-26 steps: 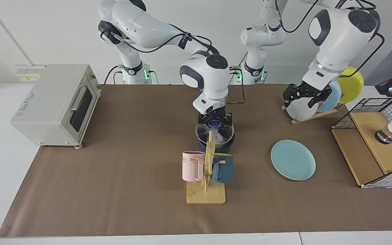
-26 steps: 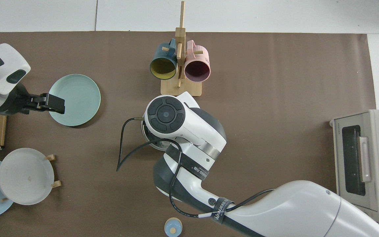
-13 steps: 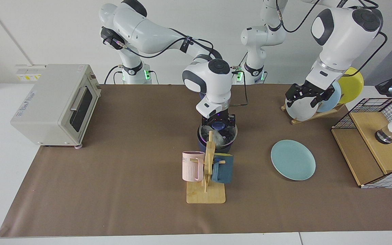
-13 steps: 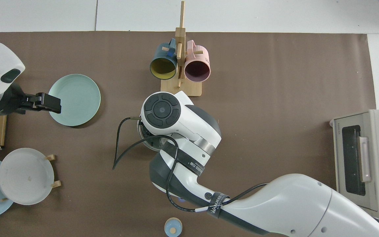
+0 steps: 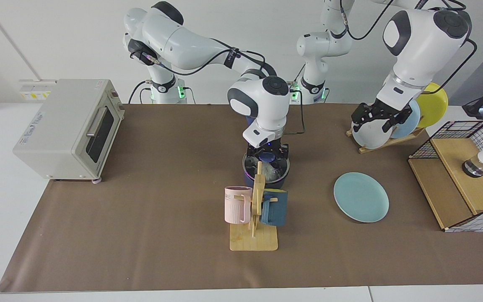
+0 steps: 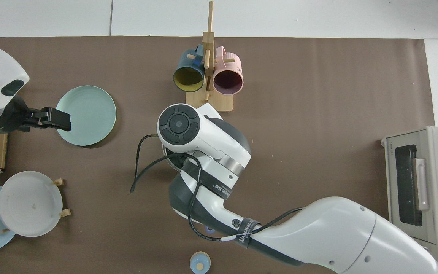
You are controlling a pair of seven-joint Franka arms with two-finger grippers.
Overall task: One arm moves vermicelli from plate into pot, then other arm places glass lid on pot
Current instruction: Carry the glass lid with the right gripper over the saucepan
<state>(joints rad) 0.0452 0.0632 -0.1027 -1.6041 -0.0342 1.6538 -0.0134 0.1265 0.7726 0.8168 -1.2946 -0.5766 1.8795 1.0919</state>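
Observation:
The dark navy pot [image 5: 249, 178] stands at the table's middle, just behind the mug rack. On it rests the glass lid [image 5: 250, 162], and the white vermicelli [image 5: 273, 170] shows through the glass. My right gripper [image 5: 267, 153] comes straight down onto the lid, shut on its blue knob [image 5: 268, 158]. In the top view the right arm's wrist hides nearly all of the pot [image 6: 170, 162]. The teal plate [image 5: 361, 197] lies bare at the right. My left gripper [image 5: 375, 119] hangs open and empty well above the table, over the plate's [image 6: 89, 114] edge in the top view [image 6: 57, 118].
A wooden rack with a pink mug [image 5: 237, 204] and a dark-blue mug [image 5: 275, 208] stands right in front of the pot. A toaster oven [image 5: 69, 128] sits at the left. A plate rack [image 5: 388, 126] and a wire-sided wooden box [image 5: 463, 180] are at the right.
The right arm's wrist has swung and lowered a little, with the lid shifting slightly at the pot. The left gripper has barely moved.

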